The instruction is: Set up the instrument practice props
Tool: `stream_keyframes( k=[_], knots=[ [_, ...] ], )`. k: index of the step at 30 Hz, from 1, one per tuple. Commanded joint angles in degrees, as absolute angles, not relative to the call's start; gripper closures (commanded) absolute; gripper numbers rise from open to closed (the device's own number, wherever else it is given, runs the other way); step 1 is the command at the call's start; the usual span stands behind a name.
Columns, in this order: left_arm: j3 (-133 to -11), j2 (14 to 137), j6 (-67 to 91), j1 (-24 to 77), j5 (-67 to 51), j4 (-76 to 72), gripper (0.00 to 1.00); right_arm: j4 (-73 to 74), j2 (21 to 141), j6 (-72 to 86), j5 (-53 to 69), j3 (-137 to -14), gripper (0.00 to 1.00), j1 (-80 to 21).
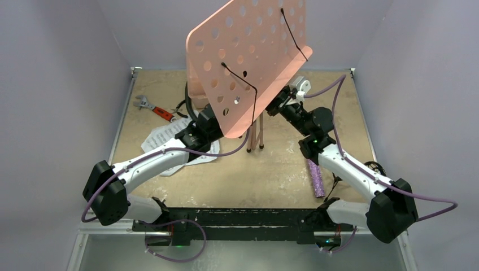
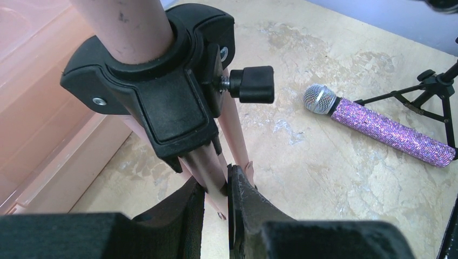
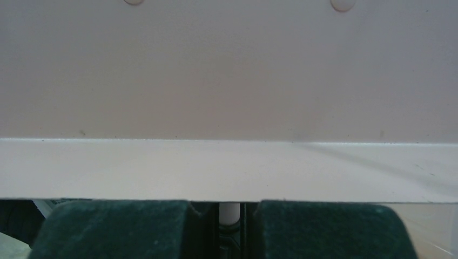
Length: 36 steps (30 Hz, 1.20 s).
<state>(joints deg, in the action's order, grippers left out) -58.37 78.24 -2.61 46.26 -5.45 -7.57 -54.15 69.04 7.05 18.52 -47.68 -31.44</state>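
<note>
Pale grey walls close in a worn tan table (image 1: 271,169). On it the pink perforated music stand (image 1: 248,56) stands upright, its desk tilted back above both arms. The left claw (image 2: 216,183) is clamped on one of the stand's pink tripod legs, just below the black collar (image 2: 156,91) with its knob.

The right claw (image 3: 224,216) sits right under the desk's shelf. Its fingers (image 3: 119,226) stand close together, but the shelf hides their tips, so I cannot tell whether they pinch anything; they may be on the lip.

Right of the left claw, well apart, the purple glittery microphone (image 2: 386,132) lies flat with its grey head toward the claw. The small black mic stand (image 2: 432,89) is just beside it.

Left of that claw, a pink translucent box (image 2: 43,108) stands beside the legs. White sheet-music pages (image 1: 164,135) lie under the left arm, and a red-handled wrench (image 1: 152,107) lies beyond them.
</note>
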Motion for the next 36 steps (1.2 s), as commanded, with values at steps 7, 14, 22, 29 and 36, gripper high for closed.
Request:
stream_keyframes(
  k=[7,14,22,29,36],
  knots=[
    [-59.6,76.7,-3.6,47.4,-4.3,-12.8,0.58,-60.3,66.4,7.3,15.2,-51.4,1.0,-31.9],
    [-59.7,78.5,-2.2,47.5,-5.1,-15.8,0.55,-62.0,65.7,8.1,13.7,-50.9,1.0,-31.9],
    [-62.4,80.5,-3.4,47.4,-4.4,-12.1,0.99,-62.3,65.1,8.4,13.7,-50.8,1.0,-31.9],
    [-62.2,78.5,-5.2,47.4,-3.1,-9.1,1.0,-62.9,65.4,8.8,13.8,-52.9,1.0,-31.9],
    [-62.0,77.3,-5.9,47.4,-2.4,-8.2,1.0,-64.1,65.5,9.2,14.2,-54.5,1.0,-31.9]
  ],
)
